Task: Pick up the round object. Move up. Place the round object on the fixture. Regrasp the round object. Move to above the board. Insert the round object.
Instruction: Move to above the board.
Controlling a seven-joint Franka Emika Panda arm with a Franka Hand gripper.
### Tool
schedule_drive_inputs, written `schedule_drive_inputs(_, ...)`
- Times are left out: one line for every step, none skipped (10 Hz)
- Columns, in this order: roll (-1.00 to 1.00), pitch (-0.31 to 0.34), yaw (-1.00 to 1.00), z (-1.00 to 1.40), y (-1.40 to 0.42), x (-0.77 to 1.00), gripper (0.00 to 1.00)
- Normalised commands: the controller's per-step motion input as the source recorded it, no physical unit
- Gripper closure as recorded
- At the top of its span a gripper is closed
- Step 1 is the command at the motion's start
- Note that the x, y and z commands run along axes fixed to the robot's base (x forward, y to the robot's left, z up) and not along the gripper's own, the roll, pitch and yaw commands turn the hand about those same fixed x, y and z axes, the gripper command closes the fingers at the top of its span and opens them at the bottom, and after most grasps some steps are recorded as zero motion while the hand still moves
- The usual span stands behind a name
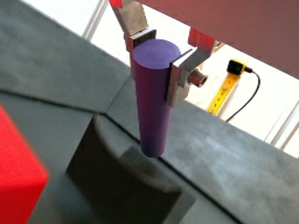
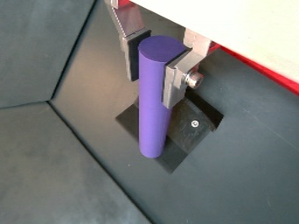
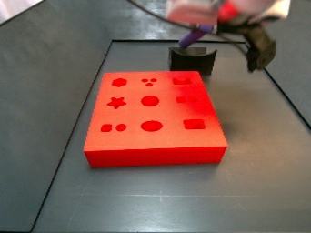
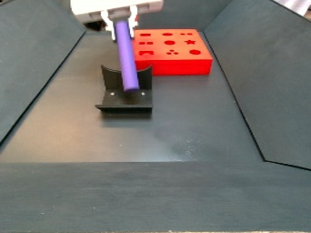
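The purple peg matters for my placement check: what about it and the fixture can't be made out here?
- Peg lower tip: how far it is above the fixture is unclear in both wrist views.
- Gripper: blurred in a side view.
- Fixture notch: partly hidden behind the peg in a side view.
- Board: only a corner shows in a wrist view.

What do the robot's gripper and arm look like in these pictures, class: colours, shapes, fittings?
The gripper has flat silver plate fingers with dark pads, and a bolt shows on one finger in both wrist views. In a side view its body is white.
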Motion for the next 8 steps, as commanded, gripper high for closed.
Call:
schedule_drive_inputs(-0.04,0.170,0.25,1.00,-0.03,0.07,1.00)
schedule_drive_inputs(-0.02,0.122,0.25,1.00,-0.03,0.07,1.00)
schedule_drive_inputs(-0.01,0.060,0.23,1.00,-0.04,0.07,1.00)
schedule_drive_inputs(-0.01,0.035,0.21,1.00,-0.04,0.07,1.00)
schedule_drive_inputs(-0.01,-0.002,0.17,1.00,-0.04,0.07,1.00)
schedule_drive_inputs(-0.01,-0.018,0.14,1.00,-0.04,0.07,1.00)
schedule_drive_inputs(-0.01,-0.019,0.11,1.00,-0.04,0.06,1.00)
schedule_drive_inputs(-0.02,-0.017,0.08,1.00,-0.04,0.06,1.00)
